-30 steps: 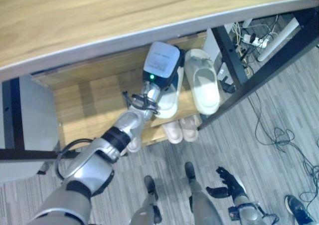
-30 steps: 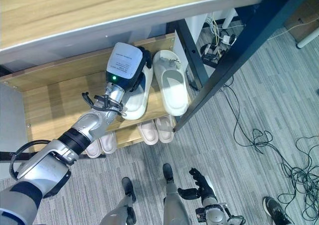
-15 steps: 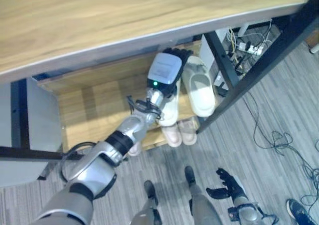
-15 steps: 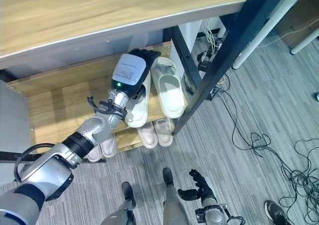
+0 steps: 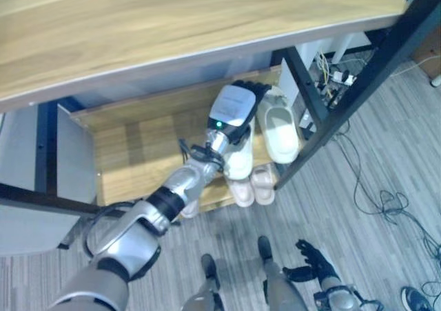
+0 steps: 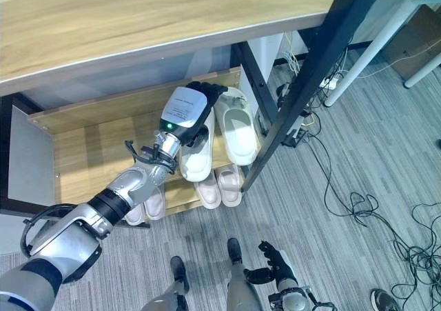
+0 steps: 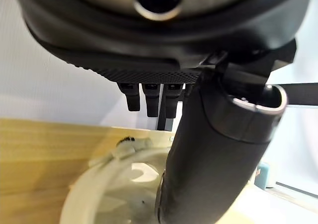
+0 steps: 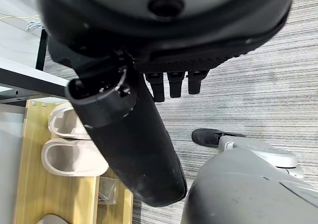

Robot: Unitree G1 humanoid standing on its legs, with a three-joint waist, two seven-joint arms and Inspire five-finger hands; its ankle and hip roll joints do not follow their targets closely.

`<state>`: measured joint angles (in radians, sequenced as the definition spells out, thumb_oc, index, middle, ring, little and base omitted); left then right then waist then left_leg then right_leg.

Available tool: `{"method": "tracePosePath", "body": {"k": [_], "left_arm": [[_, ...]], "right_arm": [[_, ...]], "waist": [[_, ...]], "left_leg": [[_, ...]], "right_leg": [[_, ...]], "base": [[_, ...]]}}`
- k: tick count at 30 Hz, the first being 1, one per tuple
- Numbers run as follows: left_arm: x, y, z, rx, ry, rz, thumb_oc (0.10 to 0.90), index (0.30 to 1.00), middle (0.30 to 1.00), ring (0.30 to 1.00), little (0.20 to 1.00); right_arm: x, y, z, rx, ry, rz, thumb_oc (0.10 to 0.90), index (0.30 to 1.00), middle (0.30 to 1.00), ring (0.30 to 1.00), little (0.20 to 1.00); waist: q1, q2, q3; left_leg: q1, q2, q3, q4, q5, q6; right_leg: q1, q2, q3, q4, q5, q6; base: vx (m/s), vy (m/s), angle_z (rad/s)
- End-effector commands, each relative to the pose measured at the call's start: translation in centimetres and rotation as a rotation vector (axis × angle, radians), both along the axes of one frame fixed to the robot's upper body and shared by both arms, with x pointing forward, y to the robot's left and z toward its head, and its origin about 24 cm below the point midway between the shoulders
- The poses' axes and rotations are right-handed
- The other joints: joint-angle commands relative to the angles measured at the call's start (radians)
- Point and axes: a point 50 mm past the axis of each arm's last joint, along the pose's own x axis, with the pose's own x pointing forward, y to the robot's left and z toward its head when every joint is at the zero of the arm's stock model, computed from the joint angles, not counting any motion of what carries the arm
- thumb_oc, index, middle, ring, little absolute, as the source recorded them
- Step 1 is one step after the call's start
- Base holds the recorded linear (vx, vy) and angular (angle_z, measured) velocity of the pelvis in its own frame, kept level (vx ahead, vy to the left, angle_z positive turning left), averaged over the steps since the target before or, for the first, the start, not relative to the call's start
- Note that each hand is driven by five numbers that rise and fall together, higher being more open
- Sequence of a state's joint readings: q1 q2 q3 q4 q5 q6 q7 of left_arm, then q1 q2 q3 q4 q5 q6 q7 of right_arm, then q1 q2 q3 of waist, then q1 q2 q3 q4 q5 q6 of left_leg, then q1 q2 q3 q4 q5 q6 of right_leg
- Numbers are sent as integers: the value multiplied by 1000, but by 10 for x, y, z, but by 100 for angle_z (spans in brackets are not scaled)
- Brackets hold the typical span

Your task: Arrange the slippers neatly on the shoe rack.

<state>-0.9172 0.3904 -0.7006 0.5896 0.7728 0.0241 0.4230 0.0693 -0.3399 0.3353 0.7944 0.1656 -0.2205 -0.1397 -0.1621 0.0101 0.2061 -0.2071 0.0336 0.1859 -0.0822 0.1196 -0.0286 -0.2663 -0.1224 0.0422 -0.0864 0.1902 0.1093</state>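
Fingers of the left hand (image 6: pixel 200 94) are reaching out straight over a white slipper (image 6: pixel 196 156) on the shoe rack (image 6: pixel 89 152), gripping nothing. Its partner slipper (image 6: pixel 238 128) is lying just beside. Low by the floor, the right hand (image 6: pixel 272 266) is hanging relaxed.

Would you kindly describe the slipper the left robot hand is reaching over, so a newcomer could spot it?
Under the wooden table stands a low wooden shoe rack. On its upper shelf lie two white slippers side by side. It is the left slipper, partly covered by the left robot hand; its neighbour lies in full view.
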Motion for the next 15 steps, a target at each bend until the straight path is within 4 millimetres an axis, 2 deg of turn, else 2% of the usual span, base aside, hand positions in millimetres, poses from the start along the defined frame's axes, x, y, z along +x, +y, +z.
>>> {"method": "tracePosePath", "body": {"k": [1, 2, 7, 15], "left_arm": [[8, 0, 45, -72, -150, 9, 800, 900, 900, 900, 900], [6, 6, 33, -78, -123, 19, 800, 900, 900, 900, 900], [2, 18, 8, -99, -43, 39, 800, 900, 900, 900, 900], [-6, 40, -13, -156, 45, 65, 800, 900, 900, 900, 900]], "right_arm": [[-4, -15, 4, -14, -22, -38, 800, 900, 900, 900, 900], [-7, -13, 1, -6, -10, -36, 800, 900, 900, 900, 900], [-13, -9, -3, 14, 15, -54, 800, 900, 900, 900, 900], [-24, -7, -12, 21, 81, -73, 800, 900, 900, 900, 900]], "waist": [[19, 37, -70], [21, 35, -80], [28, 32, -105], [43, 27, -138]], "left_leg": [[12, -16, -75, -5, -111, -22], [27, -15, -76, -5, -114, -22], [69, -15, -81, -5, -120, -24], [110, -16, -88, -5, -125, -26]], "right_leg": [[31, 35, -69, 36, -159, 35], [45, 37, -69, 38, -164, 33], [88, 38, -82, 43, -178, 30], [138, 42, -98, 31, -182, 28]], "base": [[12, -37, 3], [40, -42, 3], [54, -28, 4], [6, -5, 5]]}}
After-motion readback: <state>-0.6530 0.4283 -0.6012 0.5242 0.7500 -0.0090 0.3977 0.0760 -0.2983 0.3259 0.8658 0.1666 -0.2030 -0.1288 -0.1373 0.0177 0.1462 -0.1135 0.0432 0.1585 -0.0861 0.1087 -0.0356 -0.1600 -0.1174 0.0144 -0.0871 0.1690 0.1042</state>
